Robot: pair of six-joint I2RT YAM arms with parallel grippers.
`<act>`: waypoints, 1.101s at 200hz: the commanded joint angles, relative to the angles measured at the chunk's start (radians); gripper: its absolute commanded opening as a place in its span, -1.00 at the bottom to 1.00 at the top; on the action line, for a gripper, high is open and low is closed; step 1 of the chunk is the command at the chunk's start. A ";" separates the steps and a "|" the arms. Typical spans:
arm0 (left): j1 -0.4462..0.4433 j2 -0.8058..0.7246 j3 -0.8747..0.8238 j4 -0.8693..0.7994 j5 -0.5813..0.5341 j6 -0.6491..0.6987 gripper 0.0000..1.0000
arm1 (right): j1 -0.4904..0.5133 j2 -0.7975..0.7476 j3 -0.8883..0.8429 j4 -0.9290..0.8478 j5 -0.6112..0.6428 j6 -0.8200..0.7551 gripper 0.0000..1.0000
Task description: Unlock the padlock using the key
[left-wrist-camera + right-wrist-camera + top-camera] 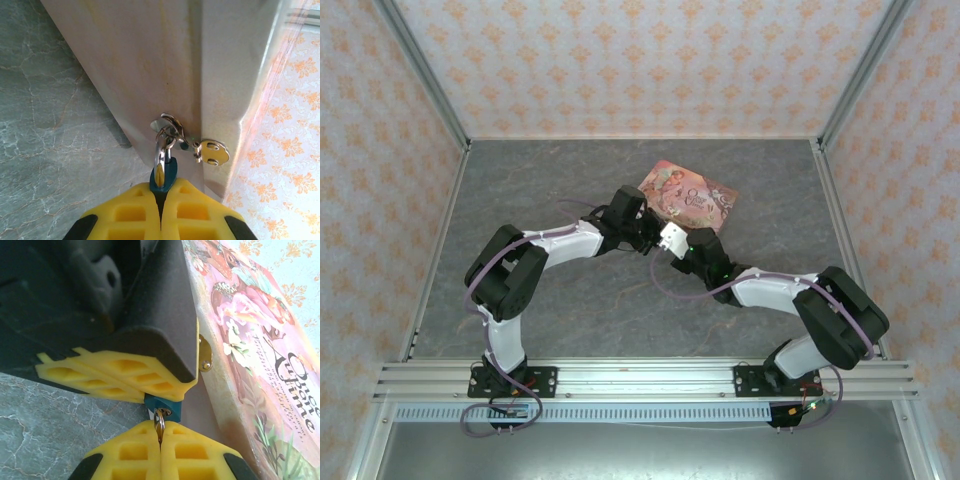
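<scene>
The tin (688, 195) lies on the counter (570, 180) past its middle, toward the far edge and a little right of centre, pink picture lid up. Both arms reach in from the near edge and meet at the tin's near side.

The padlock (169, 174) hangs at that side wall. It is a small teal body whose silver shackle (160, 150) passes through the metal loop of the hasp (170, 124), beside a round riveted plate (215, 152). The left pincer (161, 191) is pressed together on the teal body, its yellow tips pinching it from both sides.

In the right wrist view, the right pincer (160, 432) comes up from below, tip to tip with the left one. Its yellow fingers are pressed together on a thin silver piece with a small ring, seemingly the key (159, 421). This touches the underside of the padlock. Whether the key is seated in the keyhole cannot be told.
</scene>
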State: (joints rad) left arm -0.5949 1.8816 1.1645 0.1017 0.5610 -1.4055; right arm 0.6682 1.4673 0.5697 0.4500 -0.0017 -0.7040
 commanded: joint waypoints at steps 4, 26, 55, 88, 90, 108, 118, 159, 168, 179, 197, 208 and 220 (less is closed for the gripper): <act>-0.006 -0.058 0.020 0.029 0.024 0.020 -1.00 | -0.030 0.002 0.024 0.015 -0.077 0.077 -1.00; -0.006 -0.064 0.016 0.029 0.022 0.019 -1.00 | -0.088 -0.020 0.044 -0.009 -0.175 0.157 -1.00; -0.006 -0.080 0.004 0.035 0.014 0.019 -1.00 | -0.136 -0.027 0.050 0.011 -0.268 0.246 -1.00; -0.006 -0.098 -0.012 0.034 0.008 0.019 -1.00 | -0.165 0.012 0.046 0.059 -0.350 0.344 -1.00; -0.006 -0.099 -0.013 0.035 0.007 0.019 -1.00 | -0.166 0.015 0.045 0.064 -0.353 0.350 -1.00; -0.006 -0.111 -0.026 0.033 -0.001 0.018 -1.00 | -0.175 0.035 0.034 0.114 -0.383 0.401 -1.00; -0.006 -0.114 -0.031 0.033 -0.004 0.017 -1.00 | -0.183 0.043 0.029 0.139 -0.398 0.431 -1.00; -0.008 -0.116 -0.040 0.039 -0.006 0.013 -1.00 | -0.212 0.068 0.039 0.159 -0.471 0.498 -1.00; -0.009 -0.116 -0.041 0.039 -0.007 0.012 -1.00 | -0.216 0.073 0.042 0.162 -0.480 0.509 -1.00; -0.009 -0.120 -0.041 0.039 -0.011 0.013 -1.00 | -0.225 0.084 0.039 0.181 -0.494 0.537 -1.00; -0.009 -0.127 -0.049 0.035 -0.019 0.014 -1.00 | -0.253 0.099 0.033 0.233 -0.534 0.602 -1.00; -0.009 -0.131 -0.054 0.029 -0.024 0.017 -1.00 | -0.269 0.108 0.031 0.260 -0.557 0.636 -1.00; -0.009 -0.136 -0.056 0.027 -0.026 0.020 -1.00 | -0.280 0.114 0.032 0.270 -0.573 0.654 -1.00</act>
State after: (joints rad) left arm -0.5865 1.8202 1.1229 0.1043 0.4744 -1.4063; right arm 0.4416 1.5558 0.5892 0.5957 -0.5678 -0.1669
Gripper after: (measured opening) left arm 0.050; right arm 0.040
